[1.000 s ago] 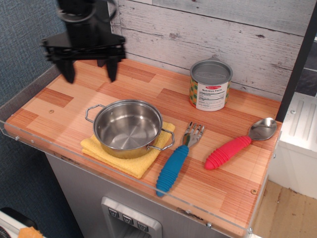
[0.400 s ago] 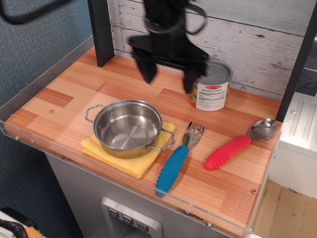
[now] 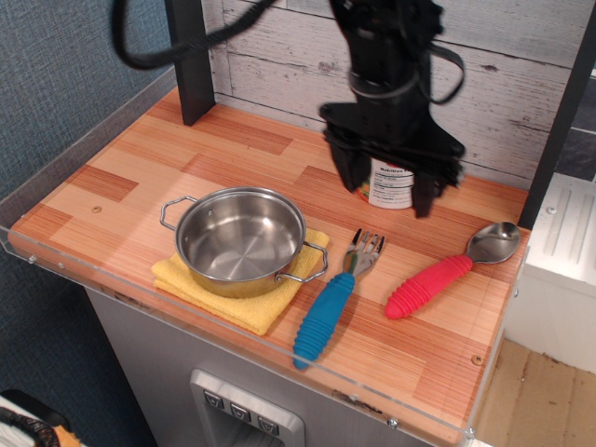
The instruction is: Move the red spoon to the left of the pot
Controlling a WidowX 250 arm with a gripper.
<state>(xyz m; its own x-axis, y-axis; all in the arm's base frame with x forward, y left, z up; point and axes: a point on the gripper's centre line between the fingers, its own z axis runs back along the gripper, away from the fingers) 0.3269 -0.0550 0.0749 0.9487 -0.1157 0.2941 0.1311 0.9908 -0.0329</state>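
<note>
The red spoon lies flat at the right of the wooden counter, its silver bowl toward the back right and its ribbed red handle toward the front. The pot stands empty at the front left on a yellow cloth. My black gripper hangs open and empty in the air above the counter's back right, in front of the tin can. Its fingers point down, above and to the left of the spoon's bowl, apart from it.
A blue-handled fork lies between the pot and the spoon. A labelled tin can stands at the back, mostly hidden behind the gripper. A dark post rises at the back left. A grey plank wall runs behind the counter.
The gripper has swept from the back left corner across the counter to the right, now hanging in front of the can. The spoon, pot and fork have not moved.
</note>
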